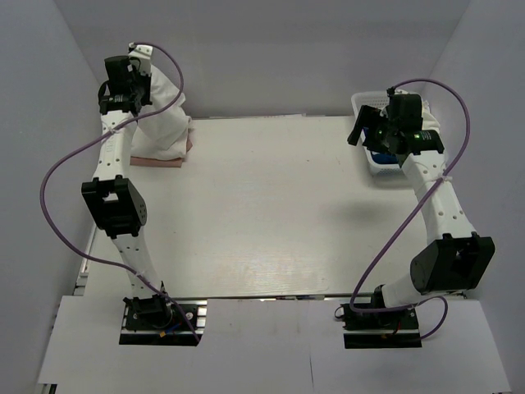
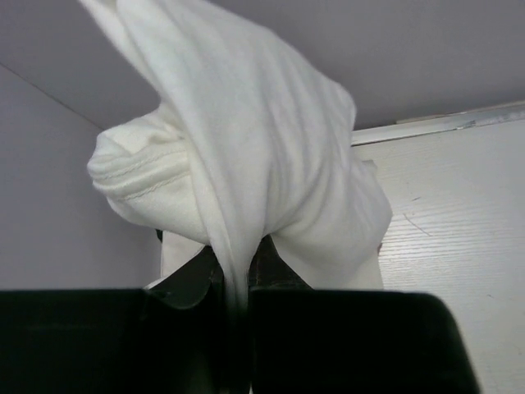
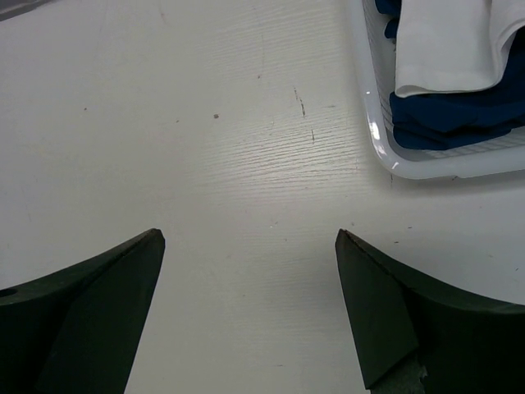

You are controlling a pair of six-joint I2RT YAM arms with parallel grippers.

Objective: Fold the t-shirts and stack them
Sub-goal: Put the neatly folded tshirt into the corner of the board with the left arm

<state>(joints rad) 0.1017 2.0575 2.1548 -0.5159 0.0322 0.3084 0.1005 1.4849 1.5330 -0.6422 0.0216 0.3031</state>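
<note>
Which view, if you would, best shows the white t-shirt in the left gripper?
Left wrist: the white t-shirt fills it, pinched in the left gripper. The top view shows it small and hanging; the right wrist view misses it.

Far left of bench [image 1: 271, 213]: t-shirt [image 1: 161, 115] hanging from left claw [image 2: 236, 279], above folded shirt [image 1: 164, 159]. Far right: basket [image 3: 379, 139] holding cloths [image 3: 447, 41], right claw [image 3: 250, 238] just left.

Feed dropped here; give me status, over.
Left gripper shut on white t-shirt, hanging over pink t-shirt. Right gripper open, empty, near basket. Nothing blocking.
</note>
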